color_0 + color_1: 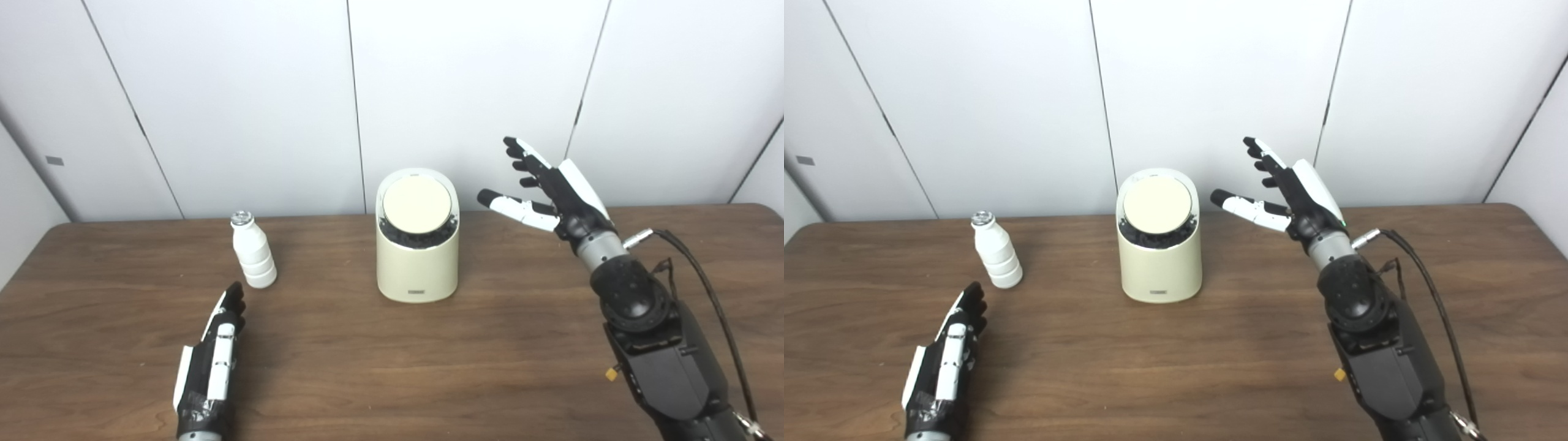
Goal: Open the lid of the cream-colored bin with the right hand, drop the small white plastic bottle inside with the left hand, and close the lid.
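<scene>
I see the bin (417, 257) upright mid-table (392, 367), lid (417, 205) shut, round disc tilted toward cam. My right hand (551, 193) is raised off the table, just right of the bin at abt lid height, fingers (520, 153) spread wide and pointing up-left, thumb (511, 205) stretched toward the lid w/ a clear gap, no contact. Holding nothing.

Bottle (252, 251) stands upright, left of the bin, well apart from it, cap on. My left hand (211, 361) sits low over the near-left table, fingers straight and close together, tips aimed at the bottle; bottle is just beyond the fingertips (234, 297) and a bit right, not touching. Hand empty. The palm hovers over the wood.

Black cable (704, 282) loops off the right wrist. White wall panels (245, 92) behind.
</scene>
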`<action>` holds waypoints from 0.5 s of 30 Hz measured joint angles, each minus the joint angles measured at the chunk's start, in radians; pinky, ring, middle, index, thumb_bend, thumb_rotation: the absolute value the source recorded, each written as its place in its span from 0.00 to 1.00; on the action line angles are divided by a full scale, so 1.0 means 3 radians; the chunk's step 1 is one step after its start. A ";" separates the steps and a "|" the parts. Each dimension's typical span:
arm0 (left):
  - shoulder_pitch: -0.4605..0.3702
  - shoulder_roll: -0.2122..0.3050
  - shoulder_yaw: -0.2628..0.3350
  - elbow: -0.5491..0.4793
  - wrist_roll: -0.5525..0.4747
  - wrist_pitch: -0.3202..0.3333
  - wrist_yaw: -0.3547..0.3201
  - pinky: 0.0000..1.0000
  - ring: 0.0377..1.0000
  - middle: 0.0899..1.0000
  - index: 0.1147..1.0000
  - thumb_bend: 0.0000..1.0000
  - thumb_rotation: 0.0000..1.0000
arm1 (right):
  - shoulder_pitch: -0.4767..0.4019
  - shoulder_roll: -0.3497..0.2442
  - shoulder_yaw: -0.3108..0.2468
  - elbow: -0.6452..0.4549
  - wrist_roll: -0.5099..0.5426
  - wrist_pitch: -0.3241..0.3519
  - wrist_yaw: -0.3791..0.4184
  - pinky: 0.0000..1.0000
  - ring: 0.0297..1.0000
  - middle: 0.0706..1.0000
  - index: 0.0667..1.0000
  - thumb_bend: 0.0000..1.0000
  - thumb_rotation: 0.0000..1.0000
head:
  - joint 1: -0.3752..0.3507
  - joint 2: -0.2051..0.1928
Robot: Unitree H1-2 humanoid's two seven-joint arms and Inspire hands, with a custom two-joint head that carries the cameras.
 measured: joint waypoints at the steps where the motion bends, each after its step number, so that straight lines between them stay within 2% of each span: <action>1: 0.0001 0.0000 0.0000 0.0000 0.0000 0.0000 -0.0001 1.00 0.98 0.98 0.96 0.31 0.88 | -0.0026 0.0000 0.0025 0.0030 -0.0030 0.0005 0.0003 0.81 0.90 0.93 0.94 0.77 0.64 | 0.0000 0.0000; 8: -0.0001 -0.0012 -0.0001 0.0000 0.0003 0.0001 0.0000 1.00 0.98 0.97 0.96 0.33 0.88 | -0.0289 0.0004 0.0161 0.0186 -0.0148 0.0056 0.0072 0.83 0.92 0.94 0.94 0.81 0.53 | -0.0010 0.0015; 10: -0.0002 -0.0014 -0.0002 0.0000 0.0007 0.0000 0.0000 1.00 0.98 0.98 0.96 0.32 0.90 | -0.0370 0.0015 0.0203 0.0240 -0.0168 0.0053 0.0077 0.82 0.91 0.94 0.94 0.82 0.52 | -0.0010 0.0015; 15: -0.0008 -0.0023 -0.0006 0.0001 0.0014 0.0000 -0.0001 1.00 0.98 0.98 0.96 0.34 0.85 | -0.0518 0.0052 0.0326 0.0516 -0.0250 -0.0019 0.0072 0.82 0.91 0.93 0.93 0.83 0.52 | -0.0010 0.0026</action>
